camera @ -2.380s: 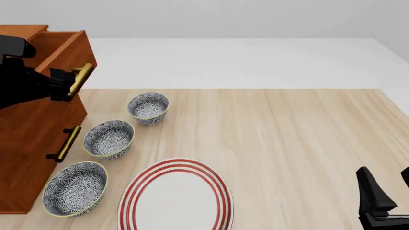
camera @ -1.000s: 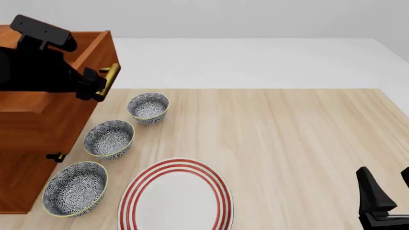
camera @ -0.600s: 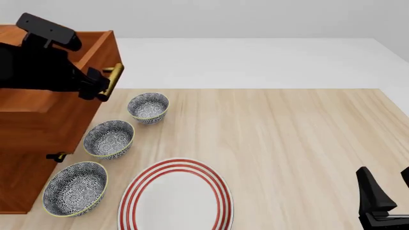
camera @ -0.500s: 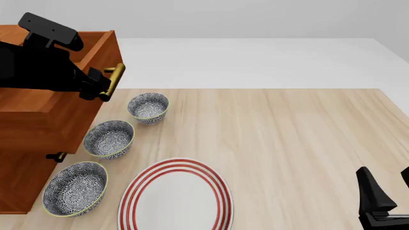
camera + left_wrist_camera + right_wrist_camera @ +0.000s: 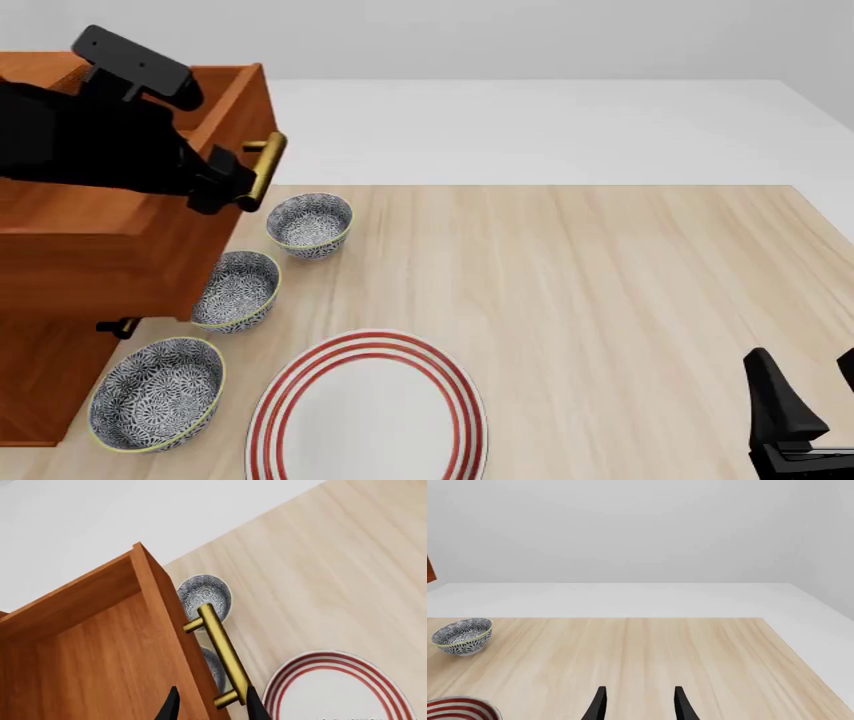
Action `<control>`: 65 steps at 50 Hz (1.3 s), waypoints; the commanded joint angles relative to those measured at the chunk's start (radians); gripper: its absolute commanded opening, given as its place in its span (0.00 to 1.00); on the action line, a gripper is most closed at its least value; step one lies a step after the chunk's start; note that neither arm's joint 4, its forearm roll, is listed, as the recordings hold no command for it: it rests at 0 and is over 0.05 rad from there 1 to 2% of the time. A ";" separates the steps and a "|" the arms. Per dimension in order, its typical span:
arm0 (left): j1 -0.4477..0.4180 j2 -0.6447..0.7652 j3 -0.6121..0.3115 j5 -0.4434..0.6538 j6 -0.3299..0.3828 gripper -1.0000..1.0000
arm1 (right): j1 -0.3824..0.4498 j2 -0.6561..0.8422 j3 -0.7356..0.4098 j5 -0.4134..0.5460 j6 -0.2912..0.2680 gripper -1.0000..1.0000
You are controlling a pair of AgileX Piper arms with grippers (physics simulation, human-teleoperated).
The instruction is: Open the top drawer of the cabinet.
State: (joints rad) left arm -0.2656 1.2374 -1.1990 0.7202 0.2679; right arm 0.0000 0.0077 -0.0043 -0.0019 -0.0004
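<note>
Three patterned bowls (image 5: 310, 222) sit empty just under the top drawer (image 5: 127, 215), which juts well out of the cabinet (image 5: 40, 375) at the table's left. The left gripper (image 5: 224, 187) is at the brass handle (image 5: 222, 655); whether it clamps I can't tell. Pull further and the drawer might slip free onto the bowls. The striped plate (image 5: 367, 415) is bare. The right gripper (image 5: 636, 705) idles, fingers apart.
</note>
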 commanded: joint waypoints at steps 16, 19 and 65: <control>-0.038 0.000 0.017 0.029 0.008 1.00 | 0.000 0.000 0.000 0.000 0.000 1.00; -0.038 -0.001 0.014 0.030 0.007 1.00 | 0.000 0.000 0.000 0.000 0.000 1.00; -0.073 -0.022 -0.087 0.087 0.013 1.00 | 0.000 0.000 0.000 0.000 0.000 1.00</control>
State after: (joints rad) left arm -0.3129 1.2351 -1.2313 0.7899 0.2571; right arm 0.0000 0.0077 -0.0043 -0.0019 -0.0004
